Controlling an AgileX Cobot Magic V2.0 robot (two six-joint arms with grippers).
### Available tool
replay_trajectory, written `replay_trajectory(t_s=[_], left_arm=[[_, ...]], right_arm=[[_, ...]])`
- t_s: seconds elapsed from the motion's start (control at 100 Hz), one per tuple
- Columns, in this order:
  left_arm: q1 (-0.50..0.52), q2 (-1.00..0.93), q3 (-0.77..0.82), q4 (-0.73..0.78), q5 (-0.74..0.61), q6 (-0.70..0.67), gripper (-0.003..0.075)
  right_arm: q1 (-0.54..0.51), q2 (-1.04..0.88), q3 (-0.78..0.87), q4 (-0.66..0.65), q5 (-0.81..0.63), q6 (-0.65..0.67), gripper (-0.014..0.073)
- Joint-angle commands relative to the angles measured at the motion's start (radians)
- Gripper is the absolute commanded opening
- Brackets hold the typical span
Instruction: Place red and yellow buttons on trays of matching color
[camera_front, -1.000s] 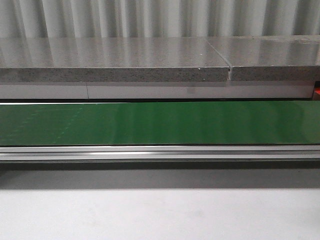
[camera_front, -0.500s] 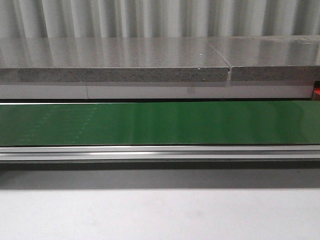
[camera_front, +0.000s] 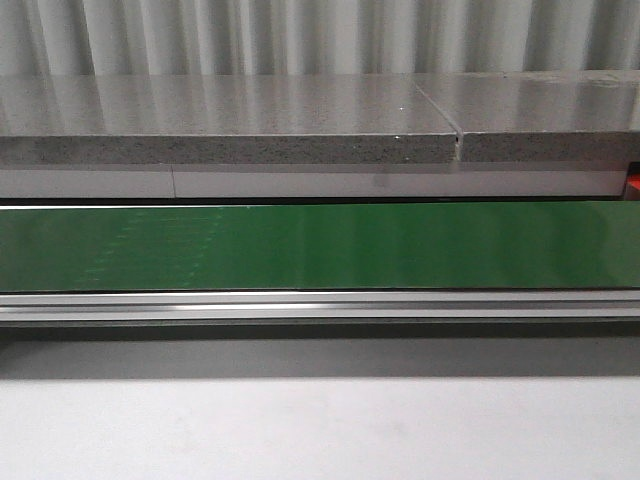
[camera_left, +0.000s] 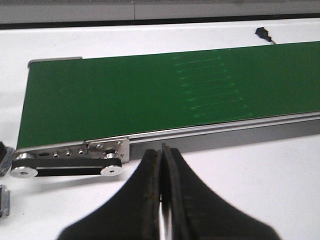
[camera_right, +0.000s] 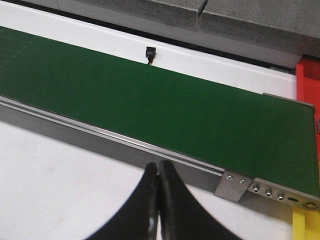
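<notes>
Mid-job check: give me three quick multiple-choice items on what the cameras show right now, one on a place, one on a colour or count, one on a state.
1. Where does the small black sensor sit relative to the conveyor belt?
A. On the white surface beyond the belt's far edge
B. In the middle of the belt
C. Between the right gripper's fingers

2. How many buttons are visible on the belt?
A. Two
B. None
C. One

3. What state is the left gripper in?
A. Wide open
B. Shut on a button
C. Shut, holding nothing

Answers:
1. A: the small black sensor lies on white just past the conveyor belt.
2. B: all three views show only bare green belt.
3. C: the left gripper has its fingers pressed together with nothing between them; the right gripper looks the same.
</notes>
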Motion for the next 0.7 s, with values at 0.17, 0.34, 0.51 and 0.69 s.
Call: replay_trajectory(t_s=[0.17,0.34,0.51,0.69], left_arm=[[0.049,0.268,-0.173,0.187,-0.002,-0.2,0.0022],[0.114,0.424,-0.296,0.195,-0.034,-0.2,0.0307],[0.208,0.577,-0.417,0.193,0.007,-0.2,0.0566],[0.332,0.76,-0.564,0.171,0.162,-0.2,0.0566]], right_arm=[[0.003,0.008,-0.022,0.002,-0.064,-0.012,-0.0066],[0.003,0.008,-0.022,0.002,-0.064,-0.012,-0.0066],[0.003,0.008,-0.022,0.002,-0.064,-0.012,-0.0066],[0.003,0.008,-0.022,0.002,-0.064,-0.012,-0.0066]])
